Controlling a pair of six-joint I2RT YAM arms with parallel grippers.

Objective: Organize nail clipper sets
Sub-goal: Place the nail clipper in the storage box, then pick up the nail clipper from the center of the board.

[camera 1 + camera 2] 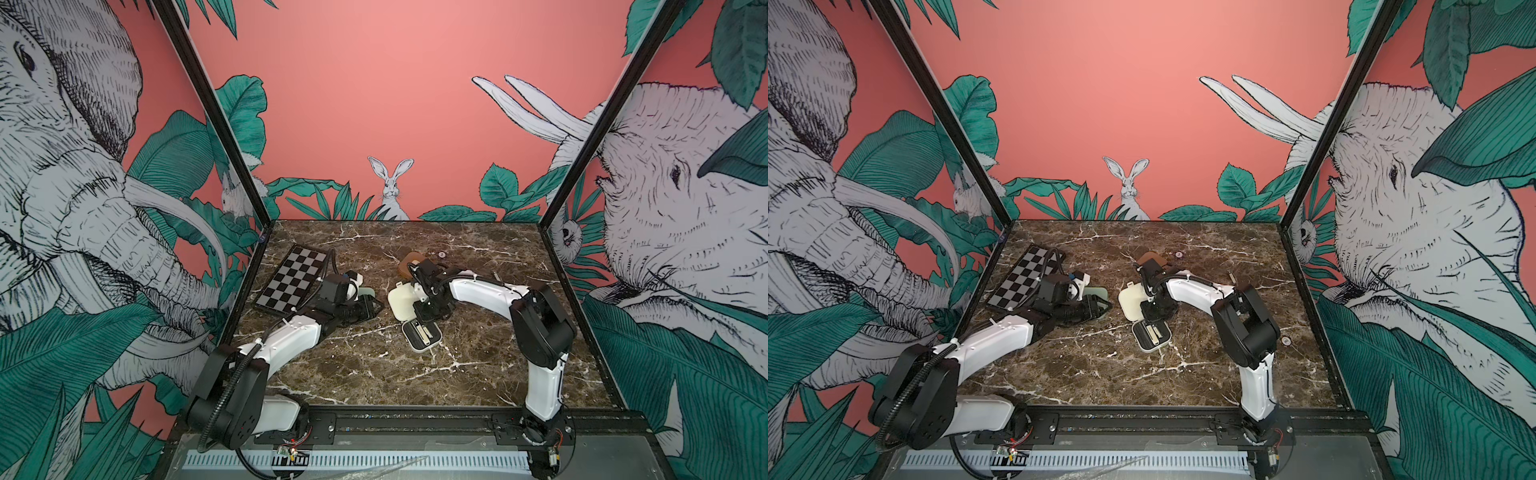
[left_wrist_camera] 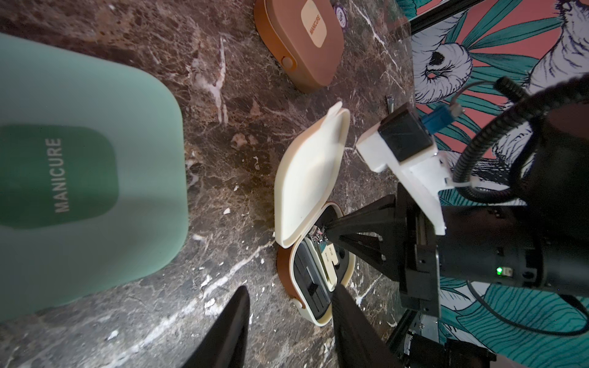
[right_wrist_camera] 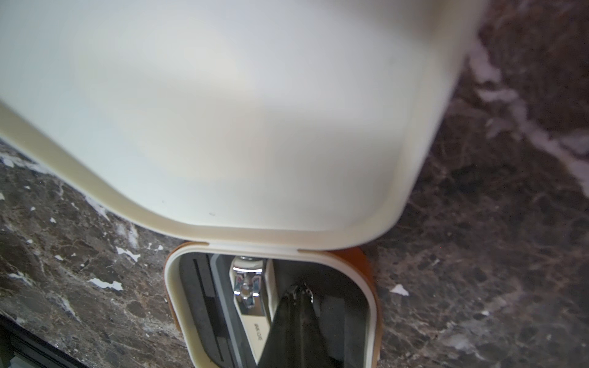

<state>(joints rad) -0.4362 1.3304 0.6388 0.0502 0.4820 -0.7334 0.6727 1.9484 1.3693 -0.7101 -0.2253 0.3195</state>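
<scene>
In both top views the cream case (image 1: 422, 337) (image 1: 1152, 337) lies open near the middle of the bench (image 1: 374, 374), its lid (image 1: 401, 300) raised toward the back. The right arm's wrist covers its gripper from above, so I have to go by the wrist cameras. In the right wrist view the right gripper (image 3: 299, 290) is closed tip to tip, down inside the case's base on the black insert (image 3: 341, 318), just beside the nail clipper (image 3: 247, 299); whether it pinches anything I cannot tell, as the tips are dark and blurred. The lid fills most of that view and the lower edge of the picture cuts off the rest of the insert.

The left wrist view shows the left gripper (image 2: 290, 287) partly open with nothing between its fingers, pointing toward the cream case. The mint green case (image 2: 79, 178) sits closed, label up, close beside it; from above I get only a sliver of that case behind the left arm. The brown case (image 2: 306, 44) reads as closed in the left wrist view; in a top view the right arm crosses it, leaving only its far part visible. The checkerboard (image 1: 291, 280) at the back left shows only from above, its near corner under the left arm.
</scene>
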